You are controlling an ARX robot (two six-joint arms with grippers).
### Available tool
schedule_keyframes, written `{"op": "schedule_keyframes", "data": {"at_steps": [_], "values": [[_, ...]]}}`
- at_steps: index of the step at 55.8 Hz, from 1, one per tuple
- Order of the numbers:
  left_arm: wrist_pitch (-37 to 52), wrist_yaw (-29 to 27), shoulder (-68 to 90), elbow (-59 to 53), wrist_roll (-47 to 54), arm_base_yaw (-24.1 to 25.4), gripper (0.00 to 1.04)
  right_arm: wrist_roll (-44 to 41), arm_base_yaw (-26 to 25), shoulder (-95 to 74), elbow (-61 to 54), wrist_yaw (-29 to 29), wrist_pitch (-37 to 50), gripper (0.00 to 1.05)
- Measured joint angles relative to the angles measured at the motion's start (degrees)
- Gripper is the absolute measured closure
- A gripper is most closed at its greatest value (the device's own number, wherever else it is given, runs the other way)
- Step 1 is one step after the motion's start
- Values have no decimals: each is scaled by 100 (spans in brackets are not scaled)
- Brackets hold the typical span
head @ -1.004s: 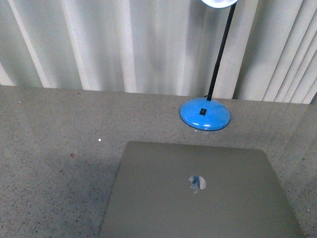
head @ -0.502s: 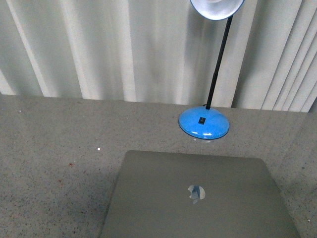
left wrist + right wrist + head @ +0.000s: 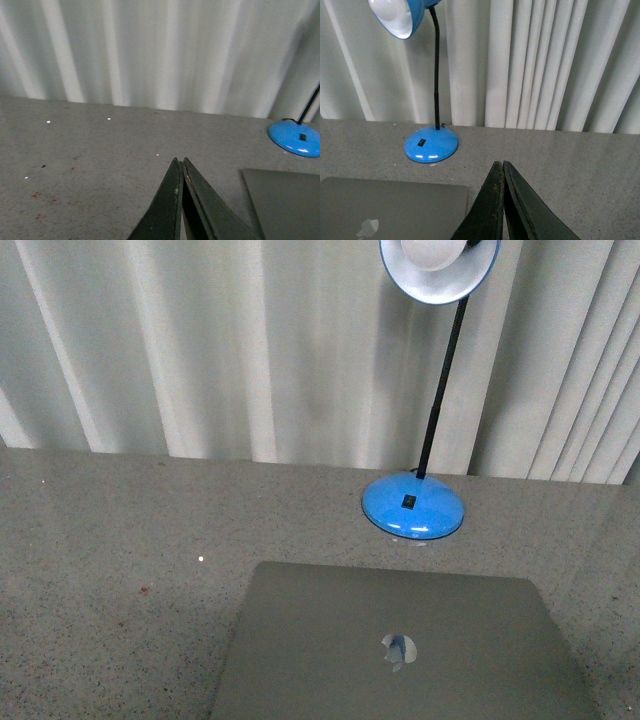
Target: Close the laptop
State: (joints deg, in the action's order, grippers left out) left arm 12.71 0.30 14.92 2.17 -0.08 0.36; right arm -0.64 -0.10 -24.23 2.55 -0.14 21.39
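Laptop [image 3: 400,645] lies shut on the grey table [image 3: 110,540] before me, lid up, apple logo showing, just in front of the blue lamp [image 3: 413,506]. Against a second ago it sits lower in my front view, and more of the lamp's shade shows. My left gripper [image 3: 180,165] and right gripper [image 3: 500,167] both have their fingers pressed together, holding nothing.

a: even, soft light, fairly bright; the lamp [image 3: 436,270] shade glows white inside.
b: shadows?
a: a faint one left of the laptop [image 3: 400,645]. its logo [image 3: 398,650] glints, small glare specks dot the table [image 3: 100,540].
b: sharpness?
a: all views slightly soft; curtain [image 3: 200,340] folds blurred.
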Motion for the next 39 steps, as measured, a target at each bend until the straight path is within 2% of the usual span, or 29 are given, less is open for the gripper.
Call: {"op": "schedule_keyframes", "data": {"at_steps": [21, 27, 39], "values": [[-264, -31, -518, -57, 0, -42, 101, 0, 0, 667, -221, 7, -374, 102], [-1189, -24, -1244, -57, 0, -42, 101, 2, 0, 879, -221, 9, -564, 102], [-1263, -28, -1469, -57, 0, -42, 101, 0, 2, 1255, -221, 9, -955, 102]]}}
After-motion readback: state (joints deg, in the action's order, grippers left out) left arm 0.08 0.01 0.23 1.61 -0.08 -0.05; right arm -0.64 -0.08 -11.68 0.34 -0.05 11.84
